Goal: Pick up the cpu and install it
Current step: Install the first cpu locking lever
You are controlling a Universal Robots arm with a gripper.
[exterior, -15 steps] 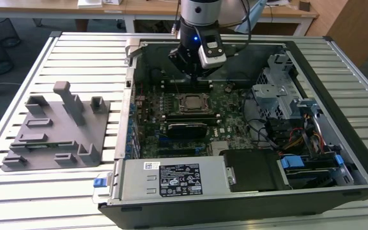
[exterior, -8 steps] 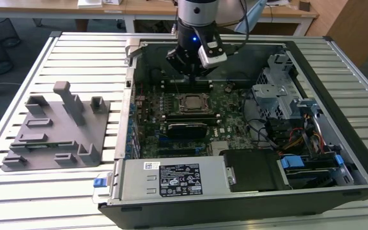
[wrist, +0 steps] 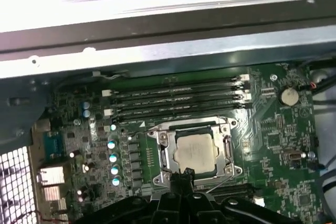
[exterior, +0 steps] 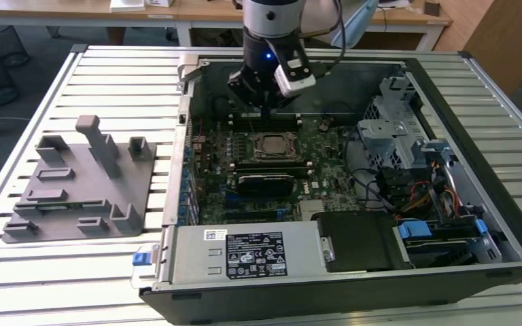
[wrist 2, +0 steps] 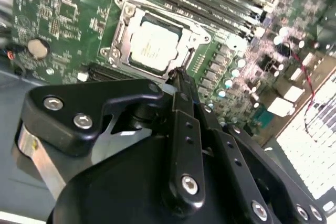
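**Item: cpu** (exterior: 270,146)
Flat, silver-topped square chip. It lies level inside the socket (exterior: 253,138), framed on all sides by the socket's metal frame. Both wrist views show it there too (wrist 2: 152,45) (wrist: 195,153). It is nearly square with no marked long axis, and its edges run parallel to the socket's edges.

**Item: gripper** (exterior: 266,109)
Single tool on the arm, with black linkage fingers. In both wrist views the fingertips come to one narrow point (wrist 2: 178,77) (wrist: 181,174). They look pressed together, with nothing visible between them.

**Relation of tool to chip**
- In both wrist views the tip overlaps the socket's frame edge on the side away from the memory slots (wrist: 178,98), just short of the chip's silver top.
- In the exterior view the gripper hangs over the memory-slot side of the socket, apparently raised above the board.
- Judged from all three views, the chip lies below the tip and slightly to one side. Tool and chip do not appear to touch, though the gap cannot be fixed.

**Task status (judgement)**
The chip appears seated in the socket, and the gripper holds nothing.

**Surroundings**
- The socket sits on the green motherboard (exterior: 325,170), inside the open computer case (exterior: 478,204).
- A grey fixture plate (exterior: 71,197) with upright posts stands well apart from the socket, outside the case on the exterior view's left.
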